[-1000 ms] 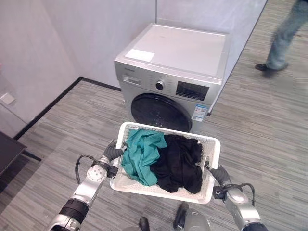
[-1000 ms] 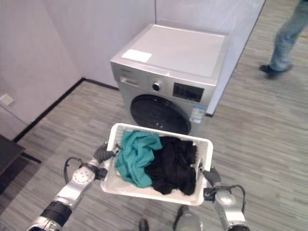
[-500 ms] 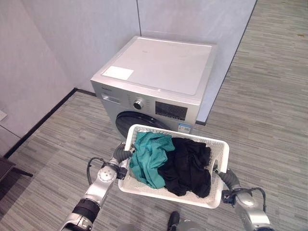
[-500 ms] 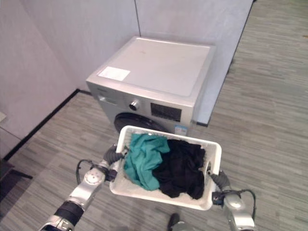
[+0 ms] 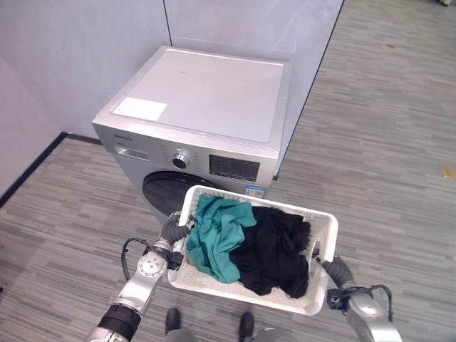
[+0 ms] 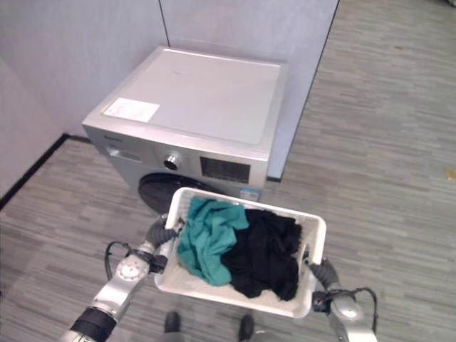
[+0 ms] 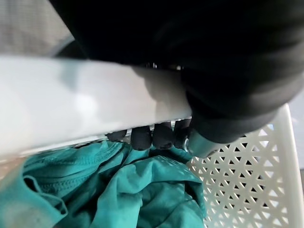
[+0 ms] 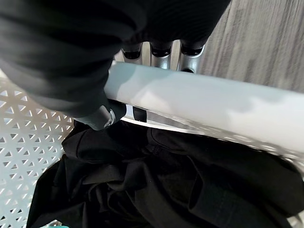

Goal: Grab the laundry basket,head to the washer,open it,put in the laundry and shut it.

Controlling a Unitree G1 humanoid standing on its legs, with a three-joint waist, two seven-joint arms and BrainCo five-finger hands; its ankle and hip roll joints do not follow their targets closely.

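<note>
White laundry basket [image 5: 324,226] was carried just before the washer [image 5: 203,114], door closed. Left robot hand [image 5: 173,229] and right robot hand [image 5: 333,270] each curled round its rim; teal [image 5: 217,235] and black clothes [image 5: 274,249] inside.

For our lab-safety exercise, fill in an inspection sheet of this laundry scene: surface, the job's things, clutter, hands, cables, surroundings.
Surface: grey striped plank floor.
Job's things: white basket held up in front of the washer; teal cloth on its left side, black cloth on its right. The washer's dark round door looks closed.
Clutter: a small scrap on the floor at far right.
Hands: left hand curled round the basket's left rim; right hand curled round the right rim.
Cables: black ones looping at both robot wrists.
Surroundings: pale wall behind the washer, with a dark skirting at left; white label on the washer top.
</note>
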